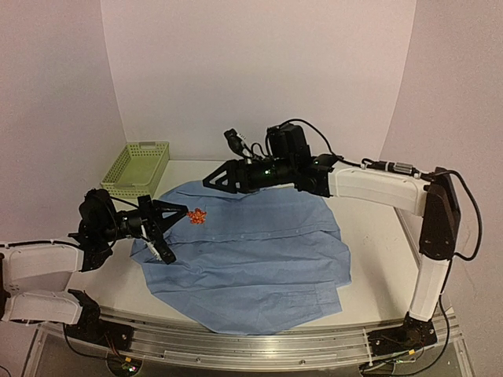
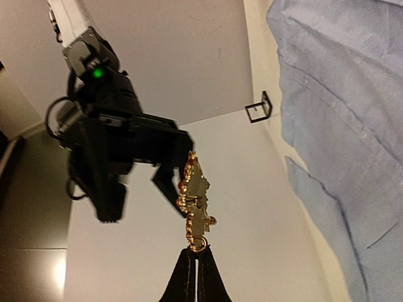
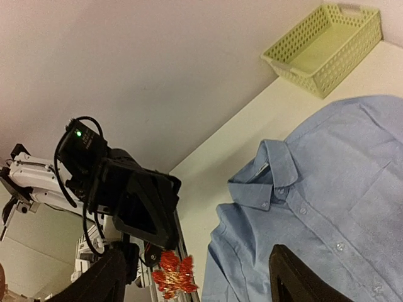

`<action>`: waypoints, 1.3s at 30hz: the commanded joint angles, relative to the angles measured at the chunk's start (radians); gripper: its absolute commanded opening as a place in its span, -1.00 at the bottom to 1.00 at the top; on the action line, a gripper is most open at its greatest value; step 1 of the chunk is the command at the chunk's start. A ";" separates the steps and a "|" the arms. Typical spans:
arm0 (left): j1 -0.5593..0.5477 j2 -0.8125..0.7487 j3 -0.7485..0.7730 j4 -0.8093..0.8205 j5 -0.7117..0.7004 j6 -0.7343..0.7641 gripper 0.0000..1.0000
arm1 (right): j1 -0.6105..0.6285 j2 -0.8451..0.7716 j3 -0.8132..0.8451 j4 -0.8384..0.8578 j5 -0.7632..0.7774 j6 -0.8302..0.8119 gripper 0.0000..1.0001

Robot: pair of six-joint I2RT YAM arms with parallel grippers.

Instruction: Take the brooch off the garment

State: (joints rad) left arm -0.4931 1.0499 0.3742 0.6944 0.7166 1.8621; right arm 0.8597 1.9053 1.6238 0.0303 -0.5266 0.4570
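The brooch [image 2: 195, 198], a small gold-backed cluster with orange-red stones, is pinched by its lower edge in my left gripper [image 2: 196, 251], which is shut on it. It hangs in the air, apart from the garment [image 1: 251, 259], a large light blue shirt spread flat on the table. From above, the brooch [image 1: 197, 214] shows over the shirt's left edge at my left gripper [image 1: 187, 211]. My right gripper [image 1: 211, 182] hovers open just behind it, holding nothing. In the right wrist view the brooch [image 3: 173, 275] appears between my spread right fingers [image 3: 104, 280], below the left gripper [image 3: 141, 207].
A green mesh basket [image 1: 137, 167] stands at the back left of the table. A small black square frame shows at the table's far corner, beyond the shirt. The shirt's collar [image 3: 267, 173] lies toward the basket [image 3: 324, 41].
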 commanded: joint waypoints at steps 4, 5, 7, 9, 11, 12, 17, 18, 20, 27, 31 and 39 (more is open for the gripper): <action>-0.004 0.018 -0.010 0.199 0.103 0.106 -1.00 | 0.005 0.067 0.023 0.000 -0.229 0.113 0.32; -0.004 0.016 -0.009 0.191 0.106 0.110 -1.00 | 0.006 0.073 0.029 0.004 -0.253 0.117 0.30; -0.004 0.015 -0.006 0.177 0.107 0.113 -1.00 | 0.008 0.084 0.036 0.011 -0.306 0.129 0.27; -0.004 0.012 -0.002 0.163 0.106 0.114 -1.00 | 0.009 0.085 0.025 0.021 -0.346 0.139 0.26; -0.004 0.007 0.000 0.146 0.106 0.115 -1.00 | 0.011 0.088 0.007 0.030 -0.376 0.153 0.25; -0.004 0.005 0.002 0.140 0.105 0.115 -1.00 | 0.015 0.093 0.007 0.034 -0.389 0.160 0.21; -0.004 -0.002 0.007 0.119 0.099 0.110 -1.00 | 0.038 0.123 0.025 0.043 -0.418 0.168 -0.06; -0.004 -0.004 0.008 0.113 0.098 0.109 -1.00 | 0.040 0.127 0.027 0.044 -0.421 0.171 -0.09; -0.004 -0.010 0.011 0.101 0.095 0.107 -1.00 | 0.043 0.131 0.026 0.045 -0.426 0.175 -0.13; -0.004 -0.044 0.008 0.047 0.094 0.100 -1.00 | 0.044 0.117 0.017 0.051 -0.411 0.161 -0.55; -0.004 -0.065 0.007 0.010 0.103 0.101 -1.00 | 0.043 0.120 0.015 0.053 -0.416 0.174 -0.58; -0.004 -0.079 0.003 -0.018 0.120 0.106 -1.00 | 0.043 0.120 0.020 0.054 -0.406 0.172 -0.56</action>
State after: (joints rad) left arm -0.4931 0.9877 0.3645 0.6883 0.8068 1.9633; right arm 0.9039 2.0346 1.6234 0.0579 -0.9184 0.6304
